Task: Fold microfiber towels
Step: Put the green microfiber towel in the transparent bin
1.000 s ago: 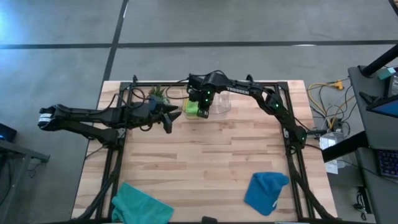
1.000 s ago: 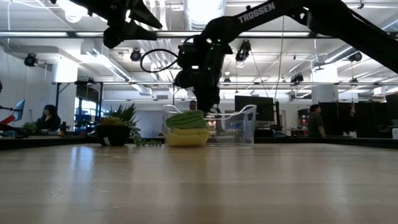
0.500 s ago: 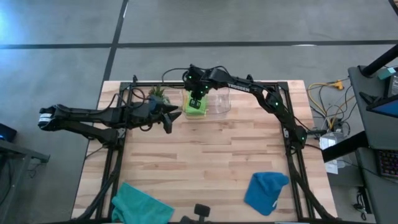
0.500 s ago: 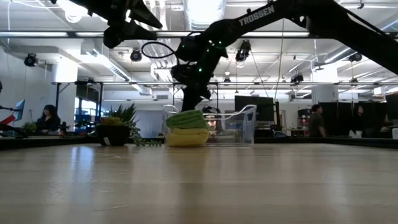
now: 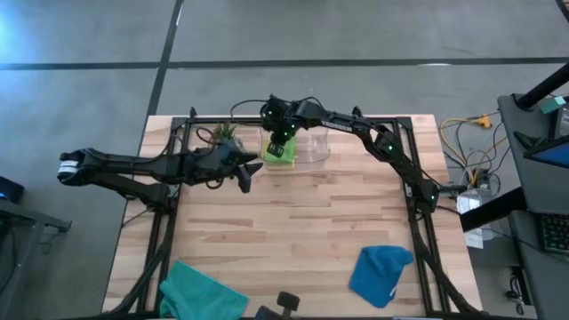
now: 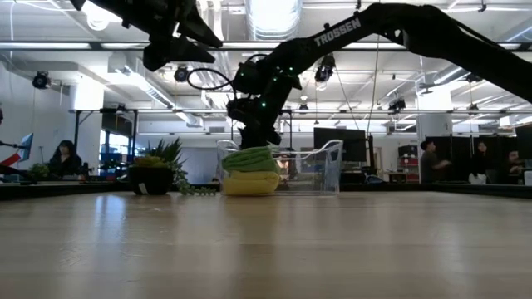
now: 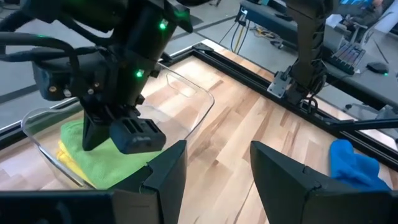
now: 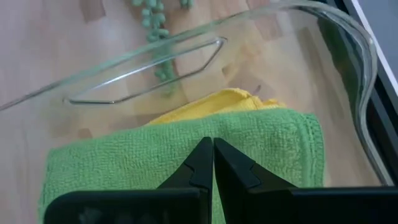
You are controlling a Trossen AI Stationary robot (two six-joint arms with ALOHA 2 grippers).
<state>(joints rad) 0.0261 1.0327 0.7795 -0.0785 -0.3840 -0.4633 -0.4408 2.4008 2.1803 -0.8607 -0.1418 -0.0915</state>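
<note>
A lime green towel (image 8: 155, 155) lies folded on a folded yellow towel (image 8: 211, 102) at the left end of the clear plastic bin (image 5: 311, 147), at the table's far edge. My right gripper (image 5: 281, 144) is shut and points down at the top of the green towel; it also shows in the low view (image 6: 256, 141). My left gripper (image 7: 217, 174) (image 5: 247, 173) is open and empty, raised above the table just left of the bin. A teal towel (image 5: 200, 293) lies crumpled at the near left edge. A blue towel (image 5: 380, 274) lies crumpled at the near right. My right gripper comes from above with its shut fingertips (image 8: 208, 158) over the middle of the lime green towel's top face. I cannot tell whether they touch it. The towel lies flat on the yellow one inside the bin.
A small potted plant (image 5: 224, 135) stands left of the bin, close to my left gripper. The black frame rails (image 5: 267, 118) run along the table's far edge and sides. Bare wood lies between the bin and the two near towels. People show in the room beyond.
My right gripper has moved a little toward the table's left edge, over the green towel in the bin, and its wrist has tipped. It has stayed shut. My left gripper has edged slightly toward the bin. The towels have not moved.
</note>
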